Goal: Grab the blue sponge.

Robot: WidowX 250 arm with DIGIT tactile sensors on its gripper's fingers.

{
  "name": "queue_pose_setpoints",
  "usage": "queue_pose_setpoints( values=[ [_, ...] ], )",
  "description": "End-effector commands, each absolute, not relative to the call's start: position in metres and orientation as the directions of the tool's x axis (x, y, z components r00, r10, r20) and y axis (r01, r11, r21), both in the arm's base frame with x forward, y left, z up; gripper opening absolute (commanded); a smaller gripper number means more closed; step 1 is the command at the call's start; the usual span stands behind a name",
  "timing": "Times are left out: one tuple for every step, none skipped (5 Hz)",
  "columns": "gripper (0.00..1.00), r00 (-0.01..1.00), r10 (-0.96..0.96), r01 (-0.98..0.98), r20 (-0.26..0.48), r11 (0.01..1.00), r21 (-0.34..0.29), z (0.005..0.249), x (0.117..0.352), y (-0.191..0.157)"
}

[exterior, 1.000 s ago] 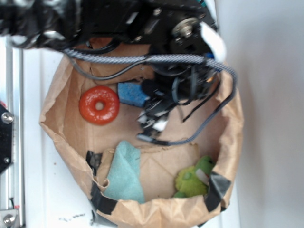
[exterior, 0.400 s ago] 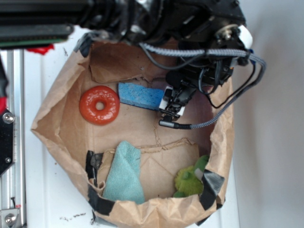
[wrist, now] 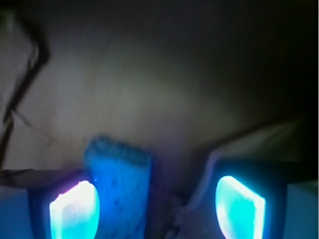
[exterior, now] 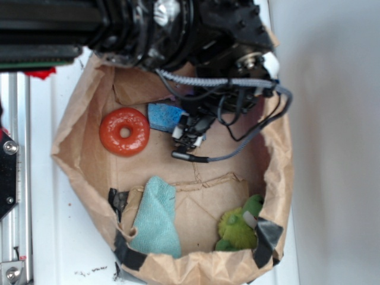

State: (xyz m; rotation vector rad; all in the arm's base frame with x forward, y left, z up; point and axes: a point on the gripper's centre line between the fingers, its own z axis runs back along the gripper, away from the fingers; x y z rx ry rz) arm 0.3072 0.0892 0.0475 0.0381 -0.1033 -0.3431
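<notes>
Fingers [wrist: 75, 209] of the claw [wrist: 157, 209] stood spread wide in the wrist view, two glowing pads at the lower left and lower right of the frame with a clear gap between them and nothing pinched. In the exterior view we placed the claw [exterior: 189, 132] at the centre of the frame, low inside the brown paper bag [exterior: 77, 160], its tips mostly buried under the black arm and the braided grey cable [exterior: 237, 151].

We found the blue sponge [wrist: 119, 189] off-centre in that gap: it sat hard against the lower-left pad, perhaps touching it, and left most of the space toward the right pad bare. From outside, only the sponge's left end [exterior: 161, 117] showed, just right of the red ring [exterior: 124, 131] in the upper-left part of the bag.

We judged the risks as follows. Closing from this offset could let the left pad shove or tip the sponge before the right pad arrived, so the block might twist out or be caught by a corner only. Soft foam squeezed at its edge could slip free on the lift. The loose cable hanging beside the claw could drag on the bag's wall or floor. The teal cloth [exterior: 155, 217] and green plush toy [exterior: 237, 225] at the bottom of the frame lay well apart and posed no trouble.
</notes>
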Motion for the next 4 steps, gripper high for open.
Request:
queue_pose_setpoints(
  values=[
    [1.0, 0.924, -0.332, 0.337, 0.188, 0.941, 0.005, 0.096, 0.292, 0.08],
    [1.0, 0.927, -0.322, 0.334, 0.19, 0.942, -0.034, 0.101, 0.303, 0.072],
    [1.0, 0.931, -0.318, 0.331, 0.179, 0.942, -0.05, 0.099, 0.303, 0.066],
    [1.0, 0.929, -0.338, 0.349, 0.152, 0.936, -0.052, 0.081, 0.311, 0.061]
  ],
)
